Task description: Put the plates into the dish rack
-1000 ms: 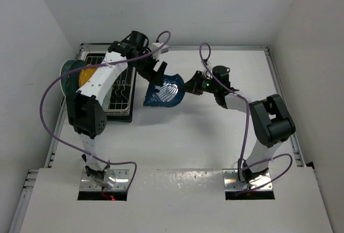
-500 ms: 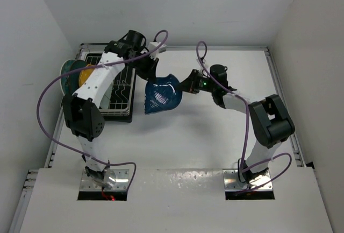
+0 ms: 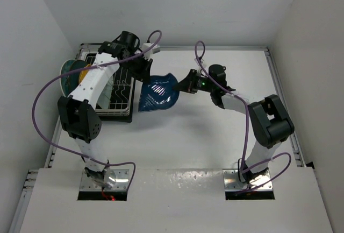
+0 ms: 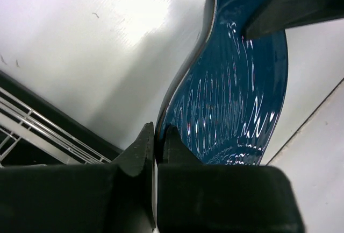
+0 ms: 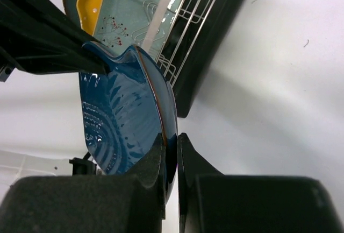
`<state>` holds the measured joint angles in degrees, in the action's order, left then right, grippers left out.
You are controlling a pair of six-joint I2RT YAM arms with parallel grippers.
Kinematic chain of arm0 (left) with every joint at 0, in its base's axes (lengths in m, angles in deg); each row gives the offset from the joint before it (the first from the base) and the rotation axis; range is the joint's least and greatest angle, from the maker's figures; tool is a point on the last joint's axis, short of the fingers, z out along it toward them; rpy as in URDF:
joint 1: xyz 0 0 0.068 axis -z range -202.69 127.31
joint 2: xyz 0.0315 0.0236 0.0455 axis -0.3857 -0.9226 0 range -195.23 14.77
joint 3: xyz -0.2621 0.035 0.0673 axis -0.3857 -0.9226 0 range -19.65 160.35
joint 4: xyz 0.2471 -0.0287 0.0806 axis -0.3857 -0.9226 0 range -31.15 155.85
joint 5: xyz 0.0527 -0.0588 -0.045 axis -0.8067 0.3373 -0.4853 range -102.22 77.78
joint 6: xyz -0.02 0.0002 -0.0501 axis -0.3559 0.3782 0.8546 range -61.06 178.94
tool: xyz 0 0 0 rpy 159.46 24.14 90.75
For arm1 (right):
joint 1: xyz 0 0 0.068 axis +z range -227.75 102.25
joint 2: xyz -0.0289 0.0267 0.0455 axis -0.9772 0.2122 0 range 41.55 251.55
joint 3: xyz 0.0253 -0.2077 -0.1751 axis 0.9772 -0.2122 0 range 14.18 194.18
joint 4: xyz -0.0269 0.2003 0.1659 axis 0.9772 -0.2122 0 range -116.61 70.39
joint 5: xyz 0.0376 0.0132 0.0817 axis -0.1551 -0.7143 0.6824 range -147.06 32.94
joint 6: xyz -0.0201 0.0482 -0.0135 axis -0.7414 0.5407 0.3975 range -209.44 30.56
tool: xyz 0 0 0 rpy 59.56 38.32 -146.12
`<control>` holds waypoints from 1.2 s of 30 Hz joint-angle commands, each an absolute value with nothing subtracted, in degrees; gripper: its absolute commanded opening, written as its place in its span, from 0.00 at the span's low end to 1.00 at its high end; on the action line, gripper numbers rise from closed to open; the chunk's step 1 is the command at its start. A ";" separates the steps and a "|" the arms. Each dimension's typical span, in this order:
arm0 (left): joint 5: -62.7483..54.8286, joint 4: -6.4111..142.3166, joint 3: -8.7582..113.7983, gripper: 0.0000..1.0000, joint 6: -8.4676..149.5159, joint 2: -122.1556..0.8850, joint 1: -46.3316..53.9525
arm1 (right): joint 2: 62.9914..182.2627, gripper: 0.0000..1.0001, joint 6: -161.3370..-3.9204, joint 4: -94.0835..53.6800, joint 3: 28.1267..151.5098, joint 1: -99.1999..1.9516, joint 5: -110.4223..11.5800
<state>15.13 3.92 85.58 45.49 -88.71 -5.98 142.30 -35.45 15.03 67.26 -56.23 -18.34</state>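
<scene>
Handover in mid-air: left gripper (image 4: 156,141), wide open a second ago, now pinches the 11 o'clock rim of the glossy, ridged dark blue leaf-shaped plate (image 3: 157,94); right gripper (image 5: 171,142) clamps its 2 o'clock edge; white wire dish rack (image 3: 122,94) stands at 9 o'clock, so loading looks close

I see a white table (image 3: 215,136) boxed in by plain white walls (image 3: 172,7). A pale rail (image 3: 275,74) runs along its right edge. My left wrist view shows a small dark scuff (image 4: 95,14) on the tabletop; the right wrist view shows another curved mark (image 5: 306,43).
</scene>
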 commanded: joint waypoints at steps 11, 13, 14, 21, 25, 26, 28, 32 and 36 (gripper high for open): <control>-7.46 8.98 95.65 0.00 54.02 -79.72 -13.71 | 137.44 1.00 -35.82 10.37 73.95 -56.13 -21.54; -10.97 8.98 98.55 0.00 54.02 -79.18 -15.12 | 136.82 1.00 -36.62 8.97 73.77 -55.87 -22.43; -14.30 8.98 101.00 0.00 54.54 -78.49 -15.65 | 136.73 1.00 -36.97 8.44 73.60 -55.78 -23.30; -38.56 12.14 96.23 0.00 54.55 -74.62 -16.54 | 136.47 1.00 -36.88 6.58 73.34 -55.87 -25.77; -47.89 13.99 88.56 0.00 56.92 -72.51 -15.05 | 136.47 1.00 -36.88 5.88 73.25 -55.96 -26.47; -50.34 15.39 86.28 0.00 58.14 -71.81 -13.74 | 136.29 1.00 -36.88 5.79 73.16 -56.04 -26.74; -51.94 15.92 85.03 0.00 59.55 -71.80 -13.12 | 136.29 1.00 -36.97 5.62 73.07 -56.22 -26.91; -52.48 15.93 82.75 0.00 62.45 -71.27 -13.11 | 135.85 1.00 -37.15 5.62 72.55 -56.04 -27.18; -53.00 17.85 78.18 0.00 64.92 -70.75 -11.80 | 135.77 1.00 -36.98 5.53 71.93 -56.48 -27.27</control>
